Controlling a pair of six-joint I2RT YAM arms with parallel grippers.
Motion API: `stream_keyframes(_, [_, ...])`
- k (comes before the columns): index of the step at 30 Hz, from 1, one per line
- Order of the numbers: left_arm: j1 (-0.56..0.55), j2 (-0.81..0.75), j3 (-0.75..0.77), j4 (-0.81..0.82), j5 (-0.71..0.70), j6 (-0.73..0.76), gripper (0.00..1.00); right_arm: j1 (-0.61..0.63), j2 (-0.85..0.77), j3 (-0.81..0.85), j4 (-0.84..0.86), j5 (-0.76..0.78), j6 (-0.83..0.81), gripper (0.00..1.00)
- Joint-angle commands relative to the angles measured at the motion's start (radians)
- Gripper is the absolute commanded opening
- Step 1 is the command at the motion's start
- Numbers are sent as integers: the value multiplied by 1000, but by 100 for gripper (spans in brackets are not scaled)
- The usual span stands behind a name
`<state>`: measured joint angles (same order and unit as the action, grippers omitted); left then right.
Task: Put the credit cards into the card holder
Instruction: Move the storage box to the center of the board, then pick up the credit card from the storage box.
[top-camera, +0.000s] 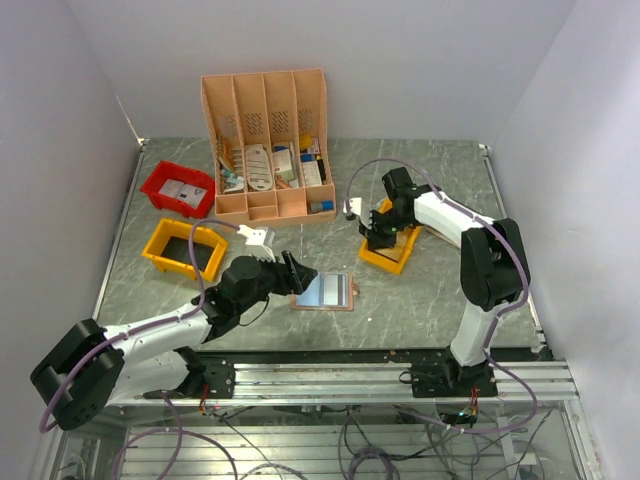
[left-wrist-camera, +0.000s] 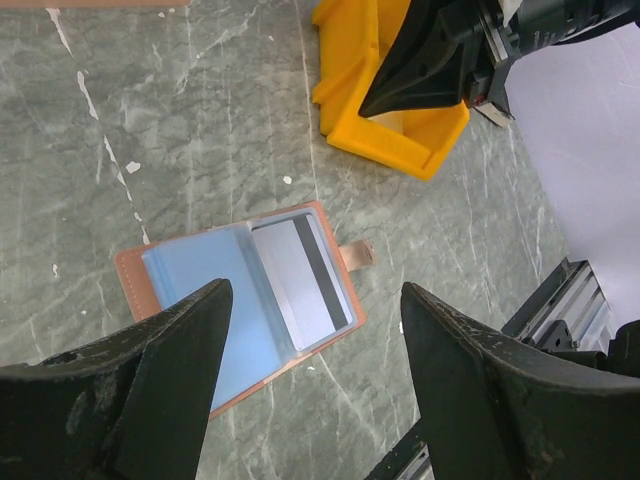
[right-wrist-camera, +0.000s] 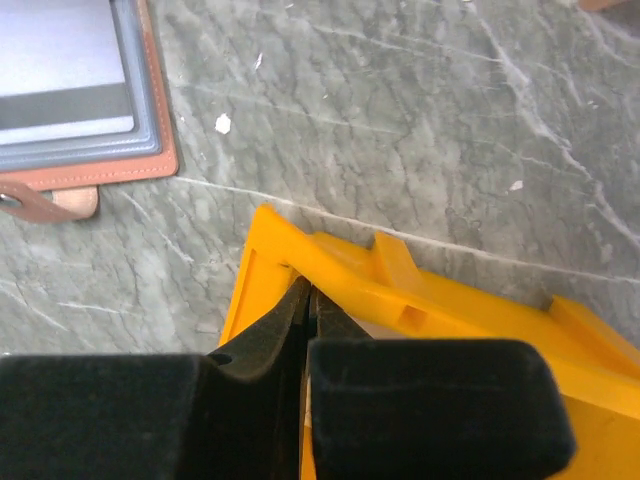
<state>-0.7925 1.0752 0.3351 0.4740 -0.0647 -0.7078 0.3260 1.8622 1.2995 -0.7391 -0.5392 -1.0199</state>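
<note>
Whether the clenched right gripper (right-wrist-camera: 308, 300) pinches anything inside the yellow plastic bin (right-wrist-camera: 450, 310) cannot be told. The tan leather-like card holder (left-wrist-camera: 240, 300) lies open on the grey marbled table (top-camera: 420, 310), near its front edge. Its long axis runs across the table and its strap tab points toward the bin. 1 striped card (left-wrist-camera: 300, 280) sits under a bluish clear pocket. The left gripper (top-camera: 297, 272) hovers beside it, fingers spread, empty.
</note>
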Motion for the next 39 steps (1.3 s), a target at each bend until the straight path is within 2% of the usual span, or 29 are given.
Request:
stream_keyframes(1, [8,-24,2,28,11,-4,79,-11,1,50,21,-16,129,0])
stream_keyframes(6, [8,-7,-8,89,36,-38,79,-62,-35,98,13,12,187,2])
stream_keyframes(9, [8,54,-5,175,75,-81,78,-91,-12,131,-34,19,188,10])
stream_keyframes(11, [9,133,13,227,104,-118,77,-108,18,151,-95,6,180,21])
stream_keyframes(13, [6,210,48,274,144,-155,70,-117,43,158,-121,-1,182,30])
stream_keyframes(17, [-30,414,170,294,184,-186,48,-132,75,170,-154,-6,199,43])
stream_keyframes(19, [-70,481,243,247,160,-173,47,-136,92,182,-176,-16,208,47])
stream_keyframes(22, [-110,571,328,191,115,-161,47,-141,110,181,-184,-26,221,49])
stream_keyframes(28, [-136,708,420,196,81,-188,45,-149,141,178,-164,-28,241,49])
stream_keyframes(39, [-155,877,553,201,104,-185,41,-151,173,163,-137,-31,250,50])
